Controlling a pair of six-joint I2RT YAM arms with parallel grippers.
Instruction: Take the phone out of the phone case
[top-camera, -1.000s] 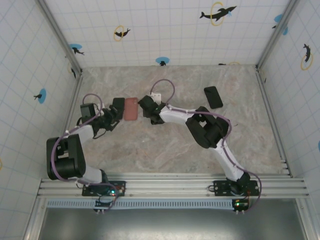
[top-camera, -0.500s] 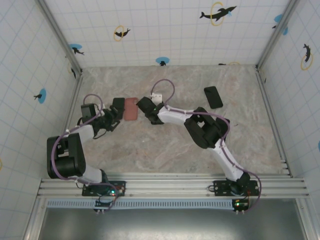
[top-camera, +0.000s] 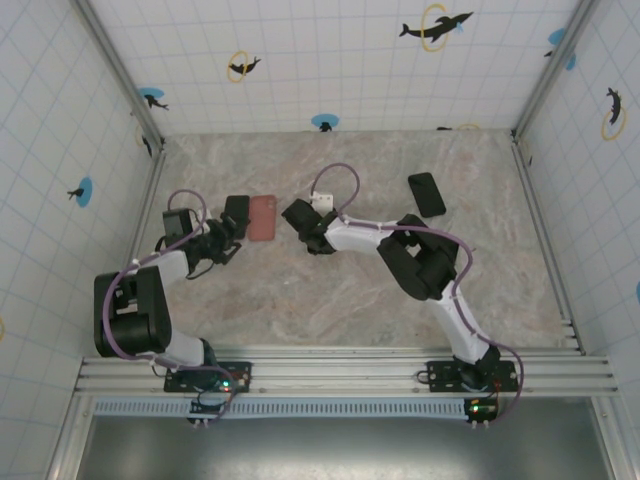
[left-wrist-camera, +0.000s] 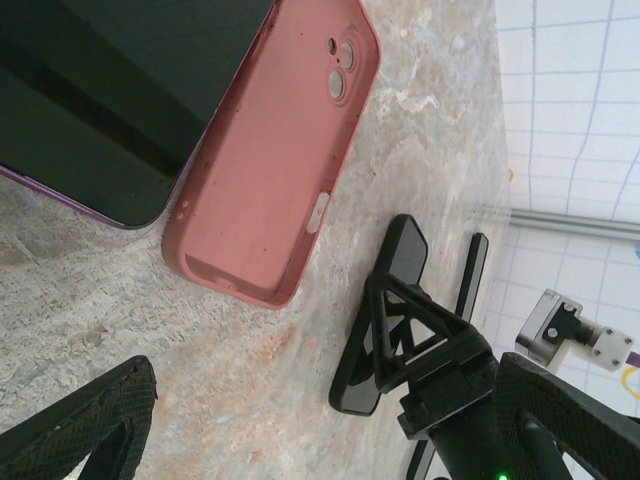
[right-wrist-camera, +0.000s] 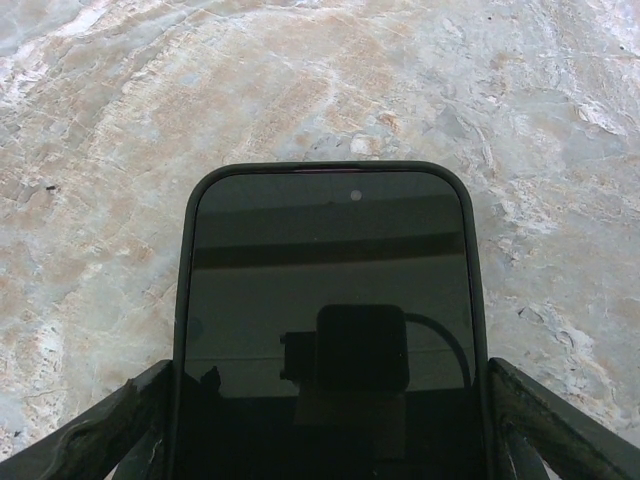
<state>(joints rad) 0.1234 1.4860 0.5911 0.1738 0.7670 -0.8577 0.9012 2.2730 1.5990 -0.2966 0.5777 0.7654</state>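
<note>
Where the left arm stretches across the left side of the counter, the left claw hangs just left of the pink case. Its fingers are spread wide with nothing between them. In the left wrist view a purple-edged phone lies dark and flat along one long side of that case. It is so close that I cannot tell whether it touches or overlaps the case. The case lies flat on the counter with its camera cut-out toward the tiled wall and a raised lip showing round the other end. It sits ahead of the left claw's fingers and clear of both. Just right of the case in the top view, across a strip of bare counter, sits the right claw. Its wrist view shows a phone, screen up and black, wrapped in a dark case. The cased phone runs forward from between the two fingers, with one finger at each long side and the tips right at the rim. The right claw is therefore apart by the phone's width, and I cannot tell whether it presses the case. Farther right, well apart from both claws, a black phone lies at a slant near the right wall.
</note>
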